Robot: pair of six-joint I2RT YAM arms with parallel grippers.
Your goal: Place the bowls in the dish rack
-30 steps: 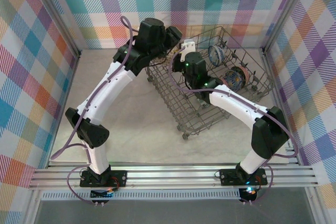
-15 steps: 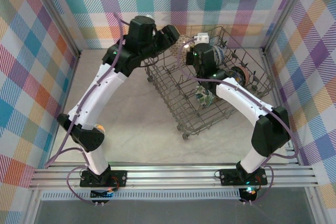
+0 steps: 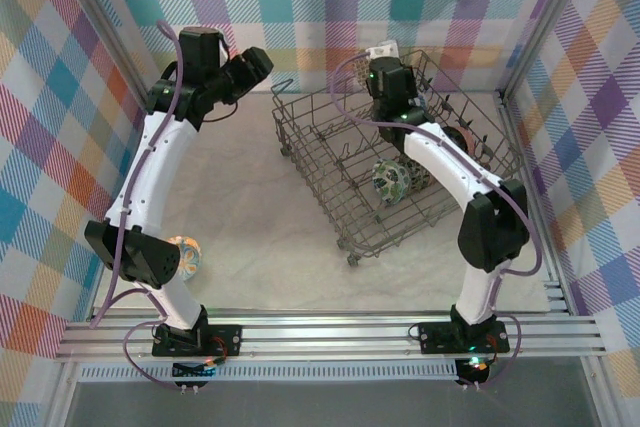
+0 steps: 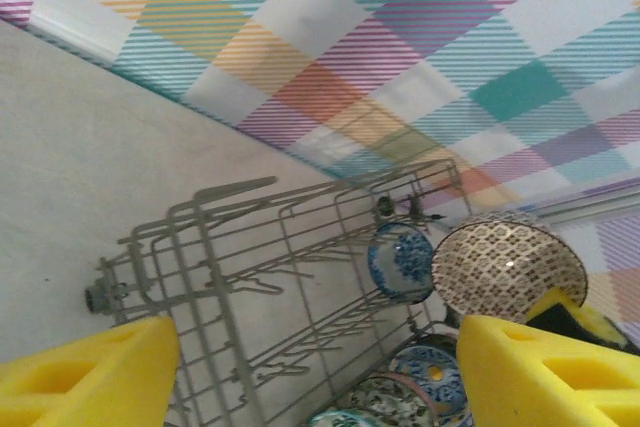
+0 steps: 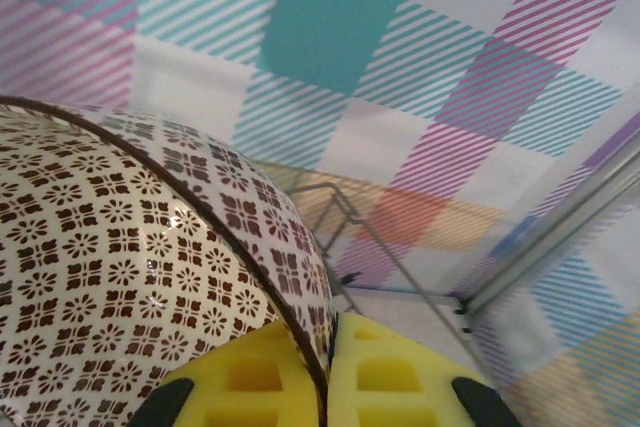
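Fingers of my right gripper (image 5: 325,367) clamp the rim of the brown-patterned bowl (image 5: 130,277), holding it tilted above the far side of the dish rack (image 3: 300,142), I judge to slot it between tines, while my left gripper (image 4: 315,372) hangs wide open, empty, left of the rack.

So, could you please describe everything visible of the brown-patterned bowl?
The bowl is glossy cream ceramic covered in small brown flower motifs, with a dark rim. The right gripper is shut on that rim, holding it tilted on edge over the rack's far side.
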